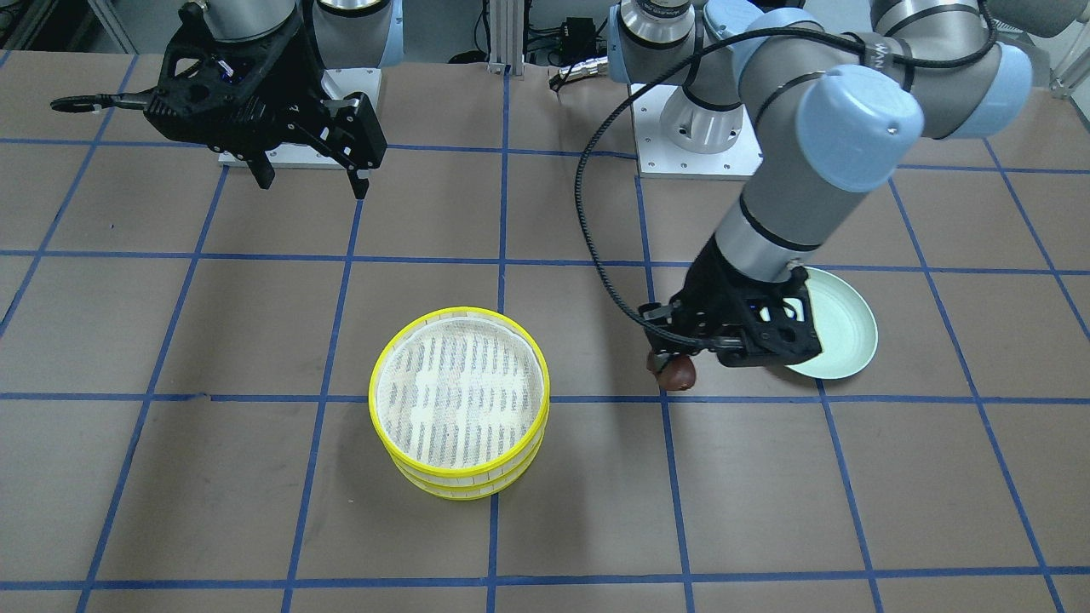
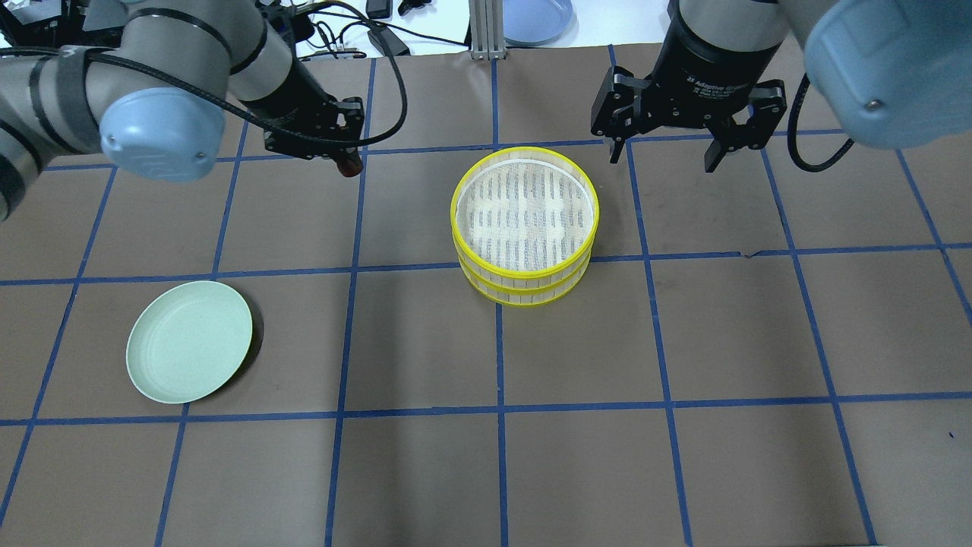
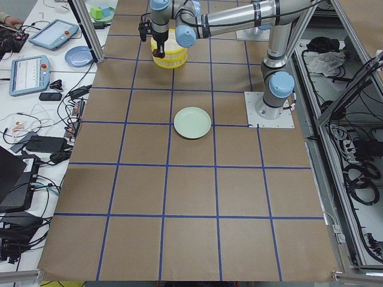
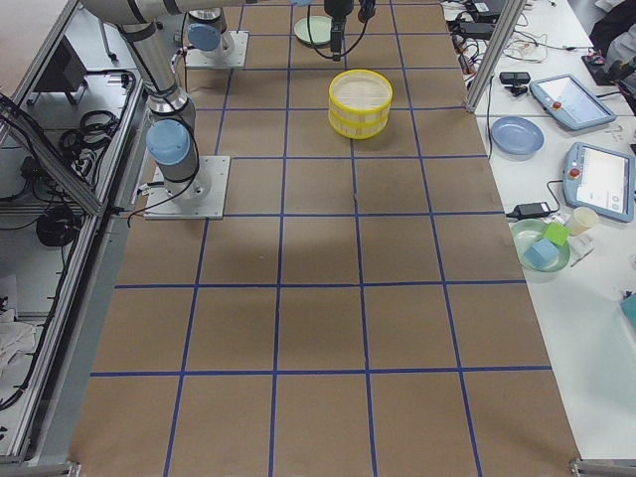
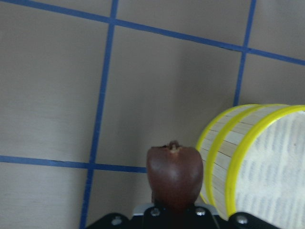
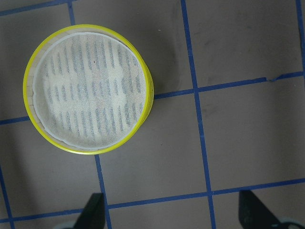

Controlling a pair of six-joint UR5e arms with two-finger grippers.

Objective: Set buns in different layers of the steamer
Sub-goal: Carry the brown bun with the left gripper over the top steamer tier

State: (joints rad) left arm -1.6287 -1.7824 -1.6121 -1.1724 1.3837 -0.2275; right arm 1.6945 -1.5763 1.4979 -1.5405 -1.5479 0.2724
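The two steamer layers sit stacked one on the other, the top layer (image 2: 456, 205) resting squarely on the lower layer (image 2: 524, 292), with their yellow rims lined up and white mesh showing across the top. To the robot's left of this stack and apart from it, the left gripper (image 2: 348, 158) is clenched on the dark reddish-brown bun (image 5: 174, 171), which hangs glossy from the fingers over the brown table covering (image 2: 683, 471). The wrist view shows the stack's slatted sides just to one side of the bun. Farther out on that same side of the stack lies a pale green plate (image 2: 190, 342). To the stack's right, the right gripper (image 2: 661, 163) hovers above the table with its jaws spread wide, gripping nothing.
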